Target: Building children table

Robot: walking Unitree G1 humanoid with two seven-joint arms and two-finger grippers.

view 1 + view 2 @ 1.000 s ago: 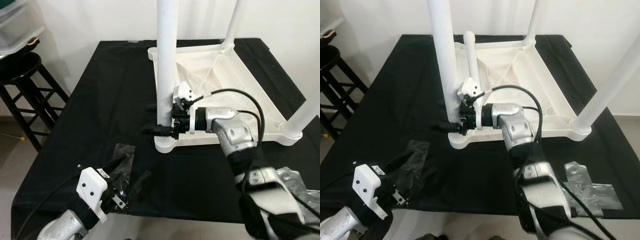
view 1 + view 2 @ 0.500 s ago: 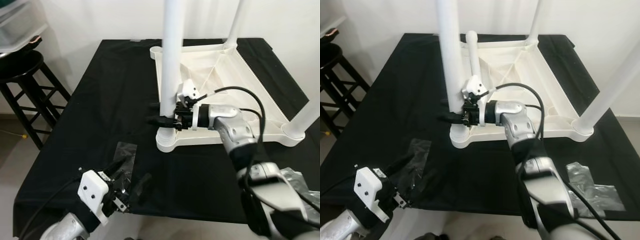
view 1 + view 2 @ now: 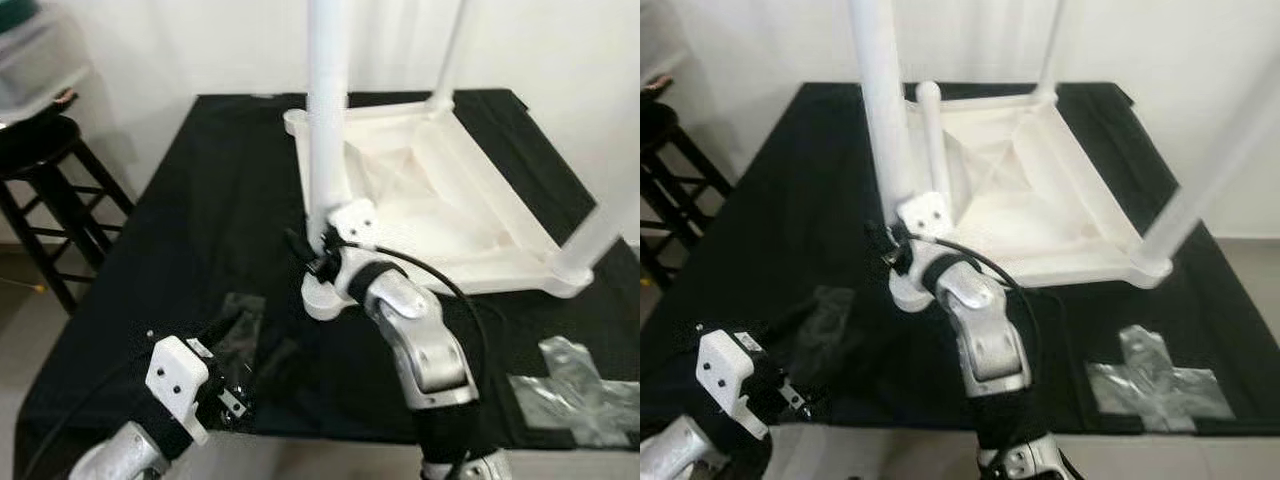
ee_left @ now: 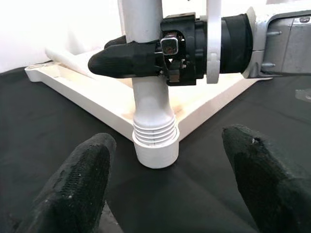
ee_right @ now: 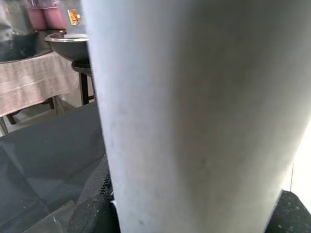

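Left wrist view looks along the left gripper, whose jaws stand wide apart with nothing between them, low over the black table; one of its black fingertips sits to either side of the picture, and between them, further off, stands the near white leg of the children's table; the right gripper is clamped on that leg just above its ribbed collar, its black jaws pressed on either side of the tube; the right wrist view is taken up close by the same white tube, with dark pads at its edges; in the left eye view the right gripper reaches from the robot's own side to the leg, which stands upright in the near left corner socket of the white tabletop; the tabletop lies upside down on the black table, its ribbed underside facing up, with further legs standing at the far corner and the near right corner; a loose white leg lies inside the tray along its left rim; the left gripper hovers near the table's front left edge beside a clear plastic wrapper; crumpled plastic lies at the front right; a black stool stands left of the table
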